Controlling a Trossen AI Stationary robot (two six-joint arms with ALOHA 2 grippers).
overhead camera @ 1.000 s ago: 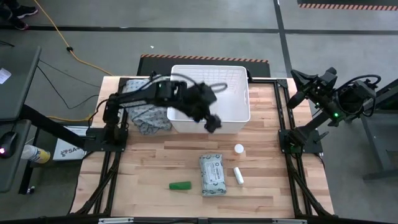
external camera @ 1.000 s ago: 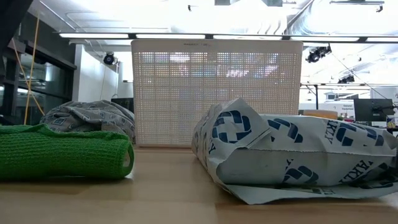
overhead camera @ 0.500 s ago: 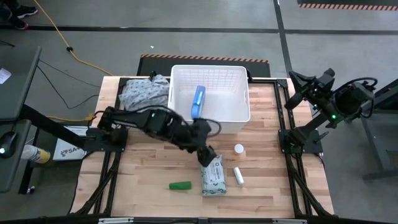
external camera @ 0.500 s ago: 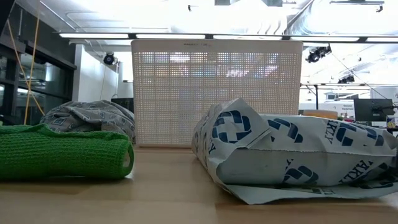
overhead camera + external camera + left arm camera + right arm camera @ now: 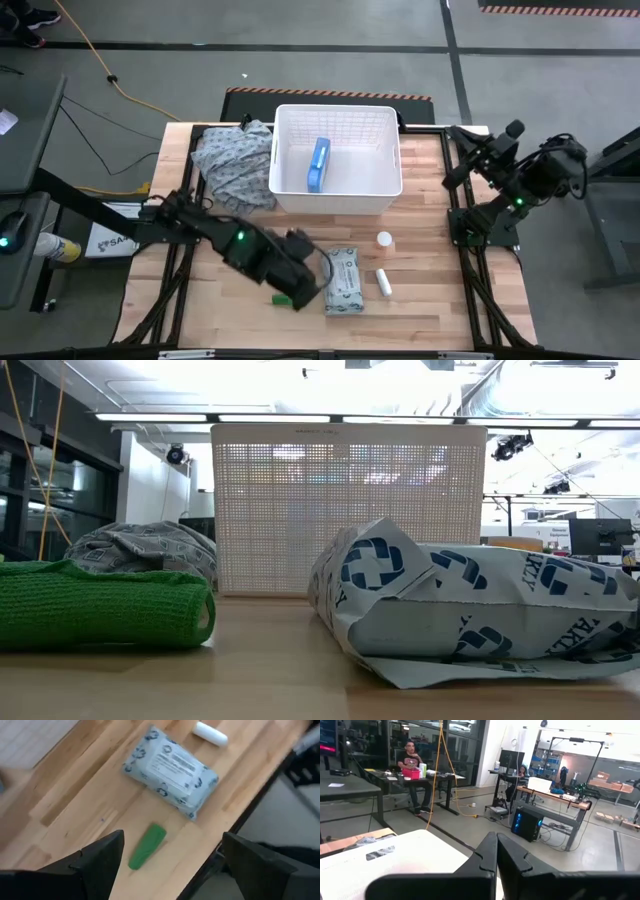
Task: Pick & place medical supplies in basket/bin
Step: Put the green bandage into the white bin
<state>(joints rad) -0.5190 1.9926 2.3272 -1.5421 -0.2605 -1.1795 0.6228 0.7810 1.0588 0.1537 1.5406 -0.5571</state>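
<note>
One item was done: the flat blue-and-white packet [image 5: 318, 165] lay inside the large white rectangular plastic basket [image 5: 385, 182] with fine gridded walls, at the table's far middle. Four were left on the bare wooden table [image 5: 430, 300] in front of the basket: a small green bar [image 5: 147, 846], a soft grey-white printed pack [image 5: 342, 280] just beside it, a short white tube [image 5: 383, 281] and a white-capped vial [image 5: 384, 239] near the pack's other side.

The left gripper [image 5: 170, 855] hung above the green bar, fingers spread wide apart, holding nothing; likely the next pick. The right gripper [image 5: 496, 865] waited off the table's right edge, raised, its two fingers pressed together and empty.

The pack looked crinkly and squashy, rounded at its ends. In the low view the green bar showed a knitted, towel-like weave, so it should give a little under a grip. The tube and vial were smooth, hard and round, so apt to roll. A crumpled grey patterned cloth [image 5: 230, 165] lay bunched against the basket's left wall.
</note>
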